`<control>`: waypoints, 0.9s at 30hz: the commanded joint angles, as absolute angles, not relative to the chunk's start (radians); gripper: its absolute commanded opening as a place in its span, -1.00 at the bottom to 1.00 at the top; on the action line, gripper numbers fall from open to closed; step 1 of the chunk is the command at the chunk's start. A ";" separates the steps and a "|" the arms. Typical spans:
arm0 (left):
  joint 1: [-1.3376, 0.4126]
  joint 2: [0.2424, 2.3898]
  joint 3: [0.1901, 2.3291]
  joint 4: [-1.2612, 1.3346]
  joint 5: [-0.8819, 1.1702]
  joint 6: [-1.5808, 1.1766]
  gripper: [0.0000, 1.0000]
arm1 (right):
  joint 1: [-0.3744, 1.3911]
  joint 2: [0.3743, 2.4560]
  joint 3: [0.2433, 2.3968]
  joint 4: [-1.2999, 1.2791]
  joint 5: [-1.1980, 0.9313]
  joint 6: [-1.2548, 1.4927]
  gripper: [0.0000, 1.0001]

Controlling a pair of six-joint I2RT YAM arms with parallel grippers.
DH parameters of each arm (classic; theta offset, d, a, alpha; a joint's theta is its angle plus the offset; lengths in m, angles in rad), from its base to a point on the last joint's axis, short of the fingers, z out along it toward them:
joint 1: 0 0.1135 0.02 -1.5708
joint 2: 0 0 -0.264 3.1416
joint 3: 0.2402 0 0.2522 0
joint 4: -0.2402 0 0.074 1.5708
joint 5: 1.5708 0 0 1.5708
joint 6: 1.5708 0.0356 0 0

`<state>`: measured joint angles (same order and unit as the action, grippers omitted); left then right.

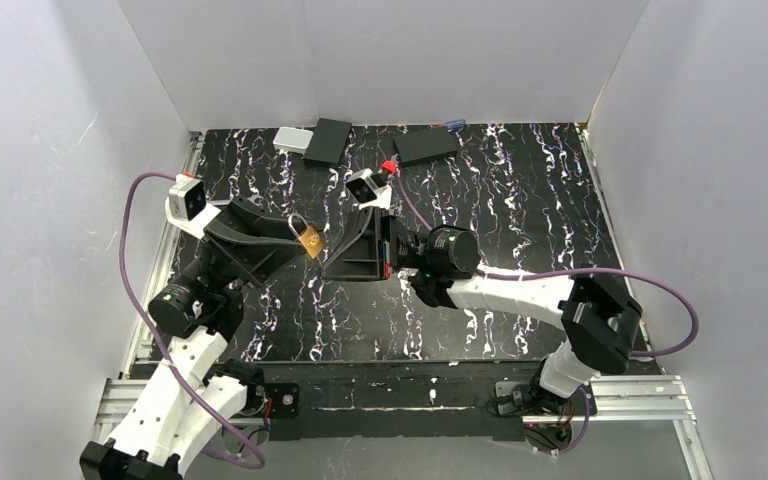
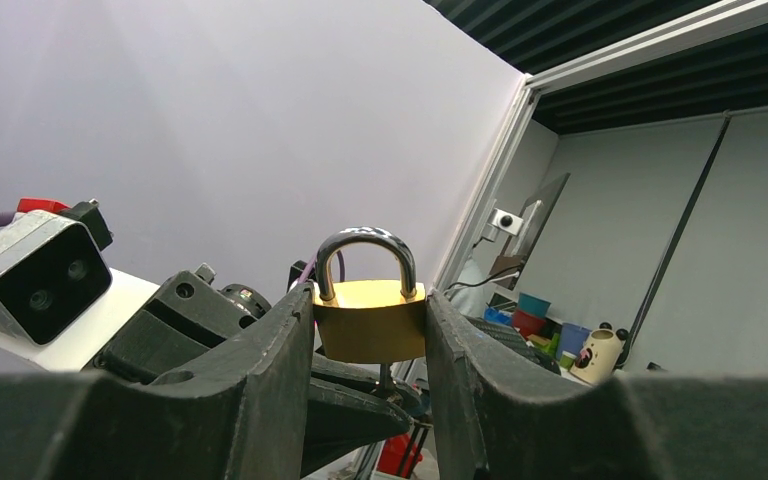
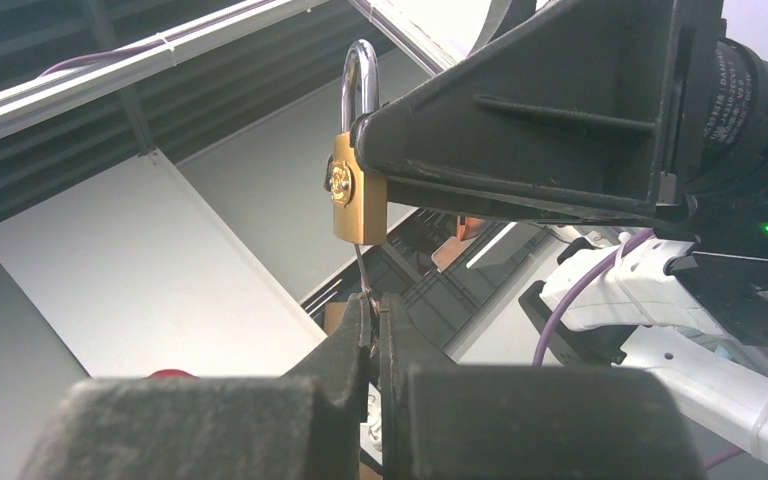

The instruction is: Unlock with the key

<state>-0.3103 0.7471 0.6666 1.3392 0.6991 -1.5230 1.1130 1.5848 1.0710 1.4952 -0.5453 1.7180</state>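
A brass padlock (image 1: pixel 309 240) with a steel shackle is held in the air between the two arms. My left gripper (image 2: pixel 370 330) is shut on the padlock (image 2: pixel 370 330), one finger on each side of its body, shackle up. My right gripper (image 3: pixel 373 300) is shut on the key (image 3: pixel 362 268), whose thin blade runs up from the fingertips into the bottom of the padlock (image 3: pixel 357 195). In the left wrist view the key (image 2: pixel 383 375) shows as a dark stem under the lock body, gripped by the right fingers (image 2: pixel 360 395). In the top view the right gripper (image 1: pixel 332 258) sits just right of the lock.
Two flat black boxes (image 1: pixel 328 140) (image 1: pixel 426 146) and a small grey box (image 1: pixel 291 139) lie at the back of the black marbled table (image 1: pixel 520 220). White walls enclose three sides. Purple cables loop beside each arm.
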 commanded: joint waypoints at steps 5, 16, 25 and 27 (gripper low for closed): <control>-0.308 0.718 0.680 1.397 0.725 -1.525 -1.00 | 1.117 1.581 1.121 1.623 -0.539 1.718 -0.97; -0.308 0.709 0.687 1.397 0.756 -1.534 -1.00 | 1.117 1.591 1.130 1.625 -0.523 1.739 -0.97; -0.308 0.710 0.704 1.397 0.830 -1.533 -1.00 | 1.117 1.580 1.118 1.613 -0.511 1.752 -0.97; -0.308 0.710 0.704 1.396 0.845 -1.527 -1.00 | 1.117 1.574 1.110 1.608 -0.502 1.751 -0.97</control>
